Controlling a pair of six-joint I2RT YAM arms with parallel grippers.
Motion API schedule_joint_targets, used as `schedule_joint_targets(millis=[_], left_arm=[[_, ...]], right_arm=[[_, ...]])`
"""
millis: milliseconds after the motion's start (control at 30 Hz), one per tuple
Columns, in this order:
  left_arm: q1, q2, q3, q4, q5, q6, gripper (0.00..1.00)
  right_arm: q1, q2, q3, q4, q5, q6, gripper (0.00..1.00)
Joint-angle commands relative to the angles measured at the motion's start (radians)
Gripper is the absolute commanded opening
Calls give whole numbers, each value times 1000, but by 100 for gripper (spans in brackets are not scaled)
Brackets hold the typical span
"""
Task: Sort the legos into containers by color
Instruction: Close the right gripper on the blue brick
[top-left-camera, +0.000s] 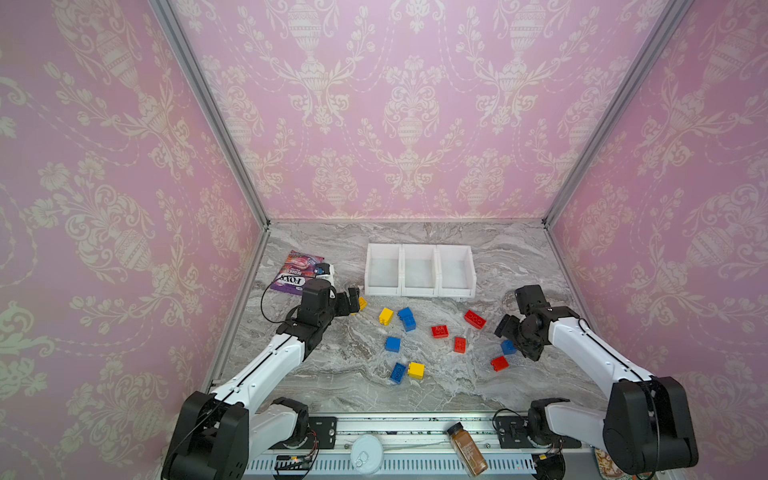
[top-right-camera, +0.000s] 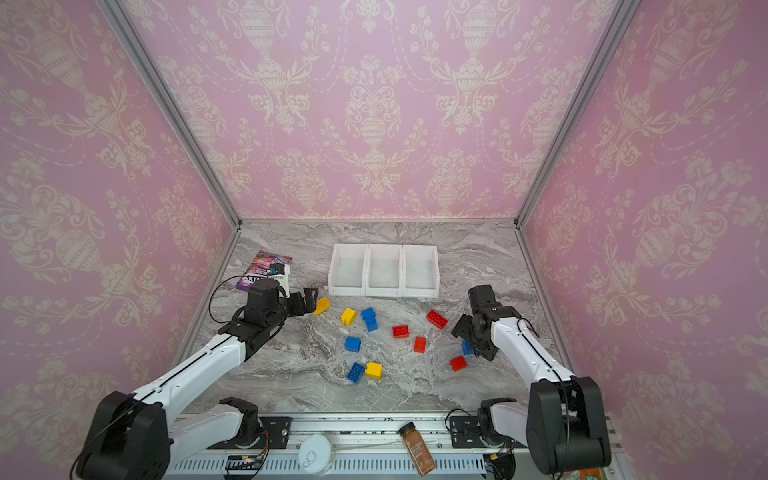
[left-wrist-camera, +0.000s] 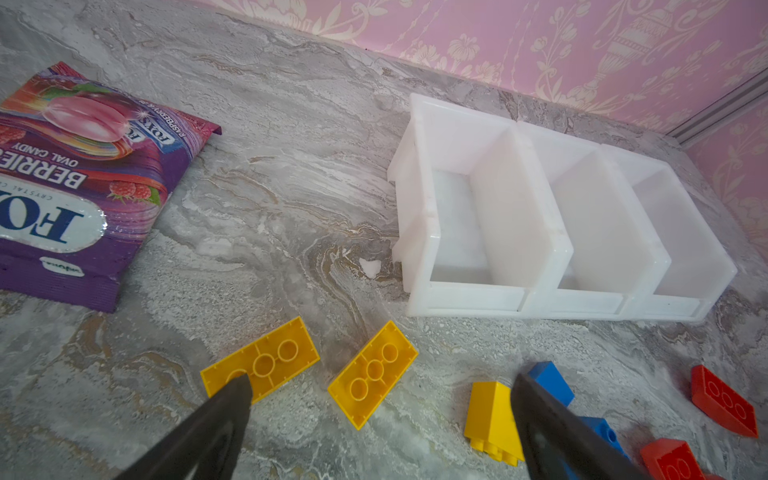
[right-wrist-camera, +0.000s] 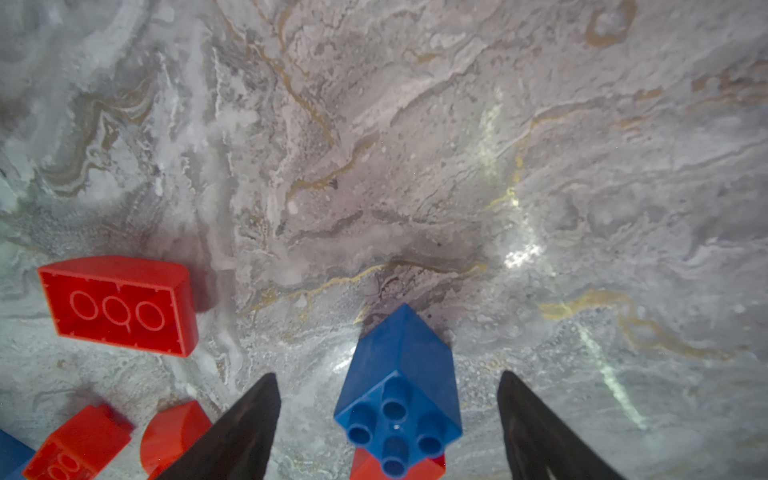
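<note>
while all three containers (top-left-camera: 419, 289) stand empty at the back of the table (top-left-camera: 457, 390), the legos (top-left-camera: 439, 331) lie loose in front of them in both top views, so i judge the sort is barely begun. the left gripper (top-left-camera: 353, 300) hangs well above the table, just beside a yellow brick (top-right-camera: 322, 306), near the front corner of the leftmost bin. the right gripper (top-left-camera: 512, 348) is down over a blue brick (top-left-camera: 507, 346), with a red brick (top-left-camera: 499, 363) just beside it. its fingers are hidden under the wrist here.

the left wrist view shows that arm's jaws spread wide and holding nothing. they sit above a first yellow oblong (left-wrist-camera: 262, 361), whose end lies behind one fingertip, and a second yellow oblong (left-wrist-camera: 374, 372) between the fingers. both lie underside up. a candy bag (left-wrist-camera: 75, 187) lies well apart. this arm should centre on one oblong only and close across its short side.

the right wrist view shows the right jaws apart, one finger on each side of the blue brick. there is a clear gap on both sides, so nothing is gripped yet. the brick lies tipped, studs toward the camera, and red shows at its studded end; i cannot tell whether they touch. the pinch should land on the two flat faces, low and even, then lift straight up so the red neighbour is not dragged.
</note>
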Motion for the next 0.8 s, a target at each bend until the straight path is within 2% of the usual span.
schedule_joint_targets(millis=[0, 267, 633, 767], left_arm=[[-6, -12, 0, -28, 11, 8, 99], [-6, -8, 4, -30, 9, 9, 99], [-6, -11, -3, -29, 6, 10, 99], [-6, -16, -7, -29, 2, 11, 99]], right_arm=[[-13, -31, -19, 6, 0, 142, 83], [-41, -41, -37, 12, -55, 286, 78], [-56, -12, -59, 52, -86, 321, 66], [-60, -2, -77, 74, -90, 326, 57]])
